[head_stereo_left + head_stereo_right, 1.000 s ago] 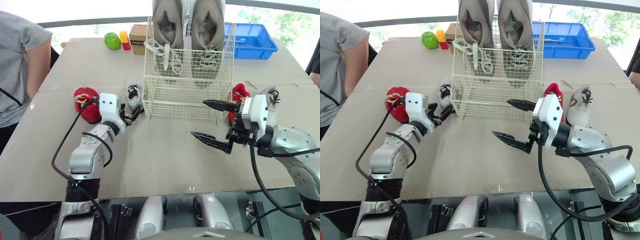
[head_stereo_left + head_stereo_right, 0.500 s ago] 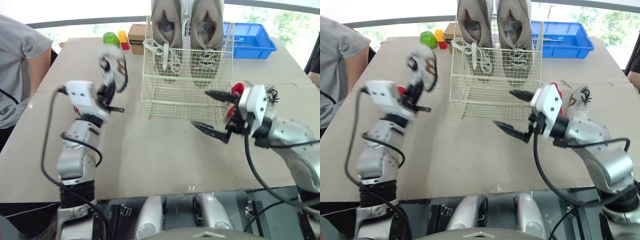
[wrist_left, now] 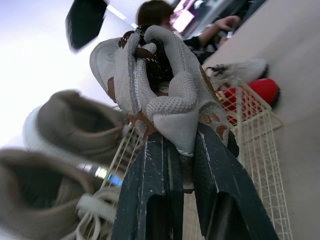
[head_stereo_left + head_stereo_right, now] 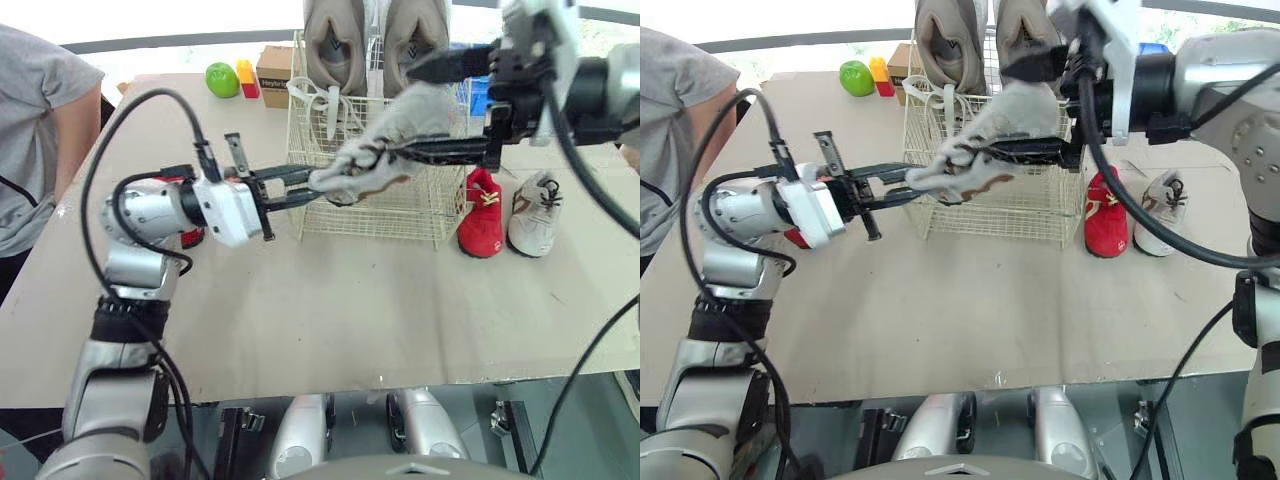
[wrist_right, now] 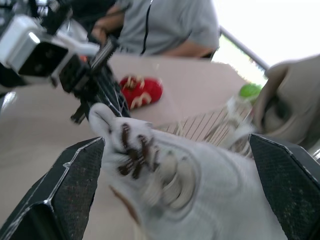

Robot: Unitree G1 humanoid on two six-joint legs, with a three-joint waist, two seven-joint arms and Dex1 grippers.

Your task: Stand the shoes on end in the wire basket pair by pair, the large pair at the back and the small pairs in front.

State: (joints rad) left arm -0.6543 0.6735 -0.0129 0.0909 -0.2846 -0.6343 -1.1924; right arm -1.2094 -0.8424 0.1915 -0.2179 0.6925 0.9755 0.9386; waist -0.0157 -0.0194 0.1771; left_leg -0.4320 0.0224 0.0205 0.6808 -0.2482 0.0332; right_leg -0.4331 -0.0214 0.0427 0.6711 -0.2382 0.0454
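One white shoe [image 4: 385,138], lifted by left claw [image 4: 308,186], now reaches right claw [image 4: 402,110].

You have no lettering here that reads. The cardboard box [image 4: 273,70] at the back of the bench [image 4: 330,320] carries a small dark print, too small to make out. The large shoes [image 4: 335,40] show a dark insole mark, equally unreadable.

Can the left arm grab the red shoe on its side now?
Probably not yet: the left gripper has its jaws shut on the white shoe in mid-air, though the red shoe lies uncovered.
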